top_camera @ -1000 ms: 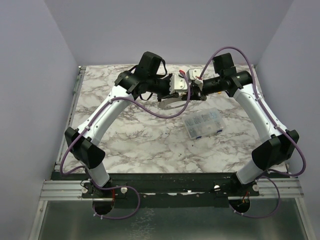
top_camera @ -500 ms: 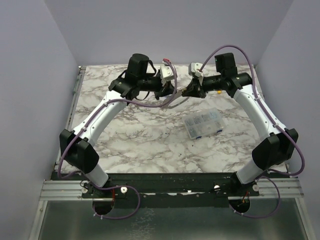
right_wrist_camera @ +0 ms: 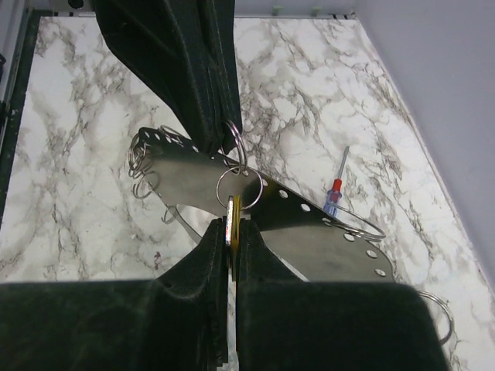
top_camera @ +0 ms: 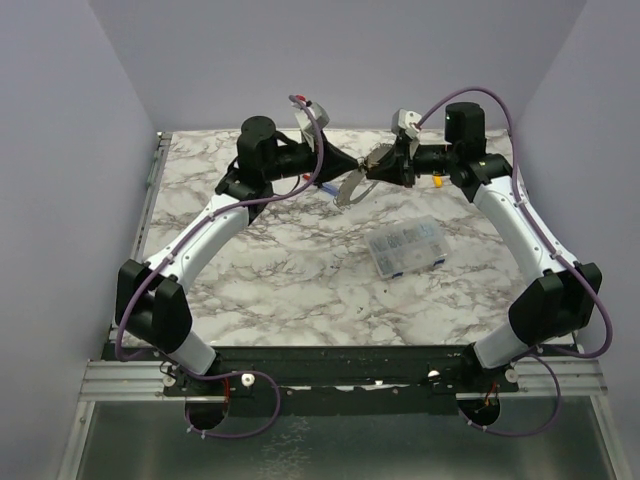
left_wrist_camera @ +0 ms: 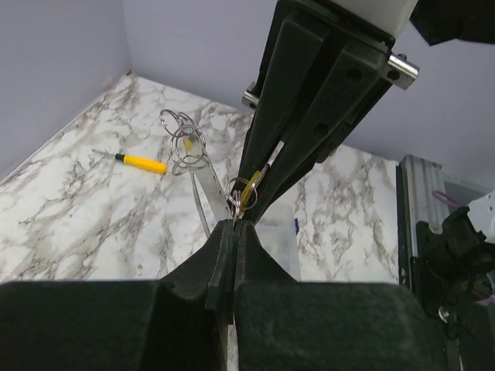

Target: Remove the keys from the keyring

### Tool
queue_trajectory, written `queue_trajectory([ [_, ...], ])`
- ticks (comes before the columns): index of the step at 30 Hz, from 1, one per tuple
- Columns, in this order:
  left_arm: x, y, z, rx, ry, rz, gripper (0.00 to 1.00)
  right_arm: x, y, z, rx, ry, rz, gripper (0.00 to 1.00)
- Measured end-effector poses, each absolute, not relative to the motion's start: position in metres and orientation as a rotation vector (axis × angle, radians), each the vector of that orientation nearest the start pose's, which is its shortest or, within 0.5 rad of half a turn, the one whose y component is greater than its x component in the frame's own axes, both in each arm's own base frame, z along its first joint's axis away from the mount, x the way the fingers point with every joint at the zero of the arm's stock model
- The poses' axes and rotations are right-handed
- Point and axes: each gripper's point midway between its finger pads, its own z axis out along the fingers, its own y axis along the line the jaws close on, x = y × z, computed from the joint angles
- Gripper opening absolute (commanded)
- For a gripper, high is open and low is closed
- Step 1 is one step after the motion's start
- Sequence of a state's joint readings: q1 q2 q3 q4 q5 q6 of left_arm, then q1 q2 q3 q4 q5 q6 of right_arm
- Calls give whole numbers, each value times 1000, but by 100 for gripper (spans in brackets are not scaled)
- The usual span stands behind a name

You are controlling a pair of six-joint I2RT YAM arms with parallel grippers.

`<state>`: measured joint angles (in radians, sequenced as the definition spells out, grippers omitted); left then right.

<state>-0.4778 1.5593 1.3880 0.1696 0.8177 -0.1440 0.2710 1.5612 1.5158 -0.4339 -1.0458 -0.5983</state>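
The right gripper (right_wrist_camera: pixel 230 232) pinches a yellow key (right_wrist_camera: pixel 232 212) — the left gripper (right_wrist_camera: pixel 229 141), from 12 o'clock, clamps the keyring (right_wrist_camera: pixel 309 232); a screwdriver (right_wrist_camera: pixel 334 193) lies at 3 o'clock.

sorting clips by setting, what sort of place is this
Probably a robot lab test cell: a marble-patterned table boxed in by plain lilac walls, with two arms bolted to a metal rail at its near edge.

Pose: white-and-black left arm (top_camera: pixel 200 235) and white-and-black right arm (top_camera: pixel 520 225) both reach to far centre, wrists raised. State: left black two-finger tool (top_camera: pixel 353 169) points right, fingers pressed together; right black two-finger tool (top_camera: pixel 373 169) points left, fingers pressed together, tips just beside the left's.
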Motion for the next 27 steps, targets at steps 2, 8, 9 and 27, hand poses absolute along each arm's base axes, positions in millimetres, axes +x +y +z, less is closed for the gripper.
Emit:
queue_trajectory([
  [2,346,-328,361,871,1399,-1140,0,358,246,315,-1313,1339,841,1],
  [8,345,-329,375,755,1369,-1225,0,357,248,319,-1306,1329,859,1],
  [9,344,-329,378,739,1361,-1241,0,357,248,319,-1306,1325,860,1],
  [27,357,-328,382,543,1349,-1261,0,348,261,321,-1342,1288,877,1],
])
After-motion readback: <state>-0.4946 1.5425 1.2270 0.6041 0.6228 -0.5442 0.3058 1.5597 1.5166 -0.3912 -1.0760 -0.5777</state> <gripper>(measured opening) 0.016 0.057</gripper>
